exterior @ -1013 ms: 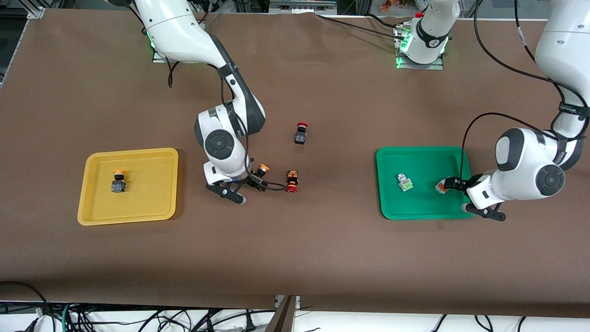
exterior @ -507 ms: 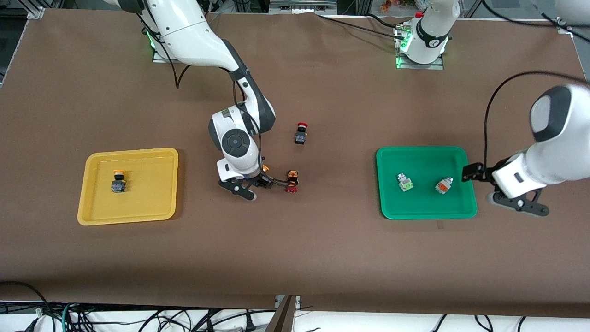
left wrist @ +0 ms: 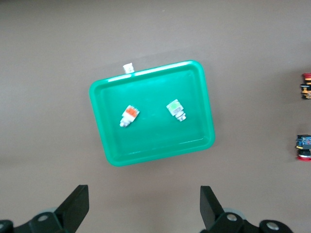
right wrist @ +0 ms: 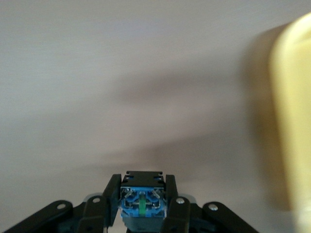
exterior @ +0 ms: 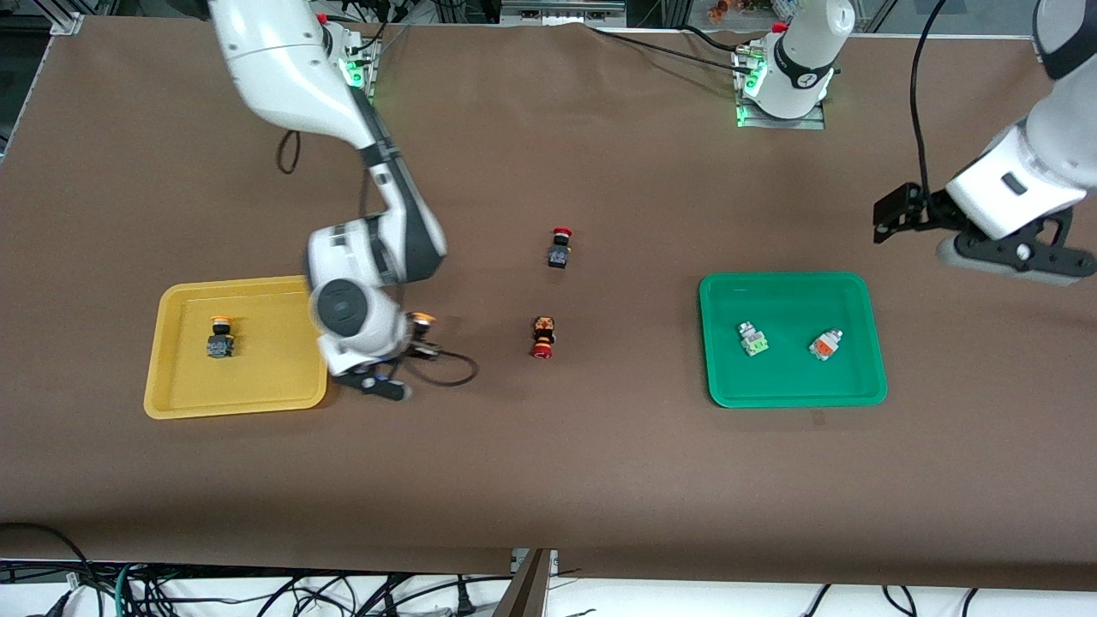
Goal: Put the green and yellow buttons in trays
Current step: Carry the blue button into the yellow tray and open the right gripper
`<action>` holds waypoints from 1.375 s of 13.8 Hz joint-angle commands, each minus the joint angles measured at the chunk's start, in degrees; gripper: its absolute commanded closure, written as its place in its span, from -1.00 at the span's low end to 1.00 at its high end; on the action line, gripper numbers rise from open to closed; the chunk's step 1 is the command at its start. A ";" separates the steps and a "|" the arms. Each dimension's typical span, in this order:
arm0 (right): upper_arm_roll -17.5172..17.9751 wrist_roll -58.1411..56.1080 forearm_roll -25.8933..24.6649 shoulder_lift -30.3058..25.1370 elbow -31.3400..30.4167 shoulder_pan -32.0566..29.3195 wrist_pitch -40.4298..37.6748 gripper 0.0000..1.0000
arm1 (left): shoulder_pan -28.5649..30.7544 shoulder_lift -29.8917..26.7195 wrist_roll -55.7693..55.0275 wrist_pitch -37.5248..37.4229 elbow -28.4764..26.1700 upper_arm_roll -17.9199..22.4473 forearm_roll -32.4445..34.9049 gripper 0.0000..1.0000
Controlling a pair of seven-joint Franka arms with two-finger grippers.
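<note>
The yellow tray [exterior: 283,390] holds one yellow-capped button [exterior: 220,336]. My right gripper [exterior: 410,337] is shut on the second yellow-capped button [exterior: 420,320], held over the table just beside that tray's edge. Its blue-black body [right wrist: 142,201] sits between the fingers, and the yellow tray [right wrist: 297,121] shows blurred to one side. The green tray [exterior: 793,390] holds the silvery button with a green block [exterior: 753,338] and the one with an orange block [exterior: 824,344]. My left gripper [exterior: 893,212] is open and empty, raised high above the table; from it I see the green tray [left wrist: 151,150] and both buttons [left wrist: 129,115] [left wrist: 175,109].
Two red-capped buttons lie mid-table, one [exterior: 542,336] nearer the front camera, the other [exterior: 560,247] nearer the robots' bases. They also show in the left wrist view [left wrist: 303,147] [left wrist: 306,86]. A small white bit [left wrist: 128,67] lies against the green tray's rim.
My right gripper closed on the yellow-capped button and carried it toward the yellow tray. My left gripper let go of the orange-block button in the green tray, then rose and drew back.
</note>
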 commanded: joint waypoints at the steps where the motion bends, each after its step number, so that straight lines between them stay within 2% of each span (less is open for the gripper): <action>1: -6.45 -17.36 0.44 -1.10 -1.85 -1.84 -5.26 1.00 | -5.23 -2.07 0.53 2.08 -5.78 9.29 -1.81 -1.00; 2: -8.31 -22.91 0.71 -0.92 -3.34 -2.28 -4.74 1.00 | -4.88 -3.73 0.45 3.22 -8.24 9.29 -2.25 -1.00; 4: -8.68 -29.26 1.06 -0.66 -5.19 -6.30 -3.08 1.00 | -3.74 -5.85 -0.26 7.35 -11.95 9.20 -3.39 -1.00; 5: -8.42 -30.07 1.23 -0.57 -5.63 -7.98 -2.89 0.51 | -3.47 -5.77 -0.52 7.01 -11.44 9.20 -3.39 -1.00; 6: -8.33 -30.08 1.24 -0.48 -5.55 -8.25 -2.98 -0.98 | -3.38 -5.68 -0.44 7.01 -10.82 9.20 -3.39 -1.00; 10: -8.33 -30.08 2.46 -3.20 -2.75 -7.38 -5.69 -1.00 | -3.46 -5.33 -1.92 7.10 -8.71 8.68 -3.48 -1.00; 16: -10.79 -29.82 2.11 -9.78 6.92 -8.17 -23.61 -1.00 | -3.12 -2.79 -1.84 7.27 -5.29 9.12 -3.66 -1.00; 17: -10.01 -29.64 1.33 -12.76 6.76 -9.30 -24.59 -1.00 | -3.11 -2.70 -1.84 7.18 -5.19 9.12 -3.66 -1.00; 18: -7.30 -29.38 0.63 -16.09 5.62 -11.14 -25.91 -1.00 | -3.11 -2.70 -1.84 7.10 -5.19 9.12 -3.66 -1.00; 19: -3.19 -29.29 -2.51 -19.96 4.22 -14.55 -27.31 -1.00 | -3.11 -2.61 -2.01 7.10 -5.36 9.12 -3.66 -1.00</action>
